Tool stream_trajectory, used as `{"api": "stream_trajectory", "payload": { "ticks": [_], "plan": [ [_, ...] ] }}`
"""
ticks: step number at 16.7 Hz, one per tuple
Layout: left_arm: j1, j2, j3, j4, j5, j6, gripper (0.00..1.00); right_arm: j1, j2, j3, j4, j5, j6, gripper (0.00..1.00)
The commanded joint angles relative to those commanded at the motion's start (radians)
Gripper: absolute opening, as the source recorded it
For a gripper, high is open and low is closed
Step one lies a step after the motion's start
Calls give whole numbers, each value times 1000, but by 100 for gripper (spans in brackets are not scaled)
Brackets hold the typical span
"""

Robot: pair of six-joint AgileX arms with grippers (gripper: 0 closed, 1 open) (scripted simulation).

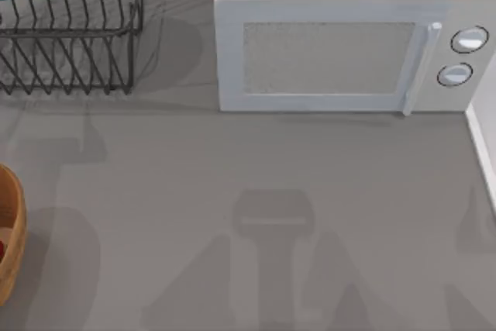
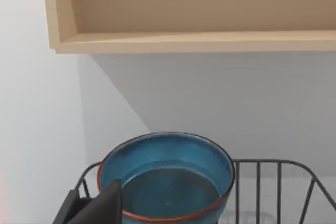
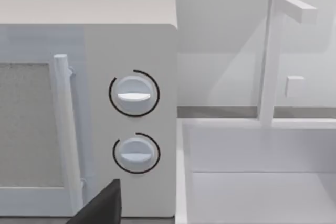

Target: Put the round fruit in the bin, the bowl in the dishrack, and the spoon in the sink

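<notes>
The bowl (image 2: 167, 179) sits in the dishrack (image 1: 70, 36) at far left; whether either gripper is clenched or released, one cannot tell.

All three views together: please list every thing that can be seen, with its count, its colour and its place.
bowl: one, blue-teal inside with a reddish-brown rim, in the dishrack at the top view's far left.
dishrack: one, black wire, far left of the table.
bin: one, tan woven, at the table's left edge.
round fruit: one, red, a sliver inside the bin.
microwave: one, white with two round knobs, far side of the table, right of the dishrack.
sink: one, white, with a white faucet, right of the microwave.
shelf: one, beige wood, on the wall above the dishrack.
table: one, grey.
left gripper: one, black, close to the bowl.
right gripper: one, black, facing the microwave.
</notes>
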Motion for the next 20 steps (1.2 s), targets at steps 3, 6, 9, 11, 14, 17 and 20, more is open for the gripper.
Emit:
{"api": "stream_trajectory", "payload": {
  "ticks": [3,6,9,11,14,17,20],
  "plan": [
    [2,-299,-137,-117,-18,17,100,0,0,0,0,0,0,100],
    [1,-529,-259,-221,-42,2,100,0,0,0,0,0,0,100],
    [-20,-668,-381,-338,-44,-17,100,0,0,0,0,0,0,100],
    [-37,-707,-422,-380,-37,-25,100,0,0,0,0,0,0,100],
    [-40,-713,-429,-386,-35,-27,100,0,0,0,0,0,0,100],
    [-40,-713,-429,-386,-35,-27,100,0,0,0,0,0,0,100],
    [-40,-713,-429,-386,-35,-27,100,-12,36,21,-27,1,-55,100]
  ]
}}
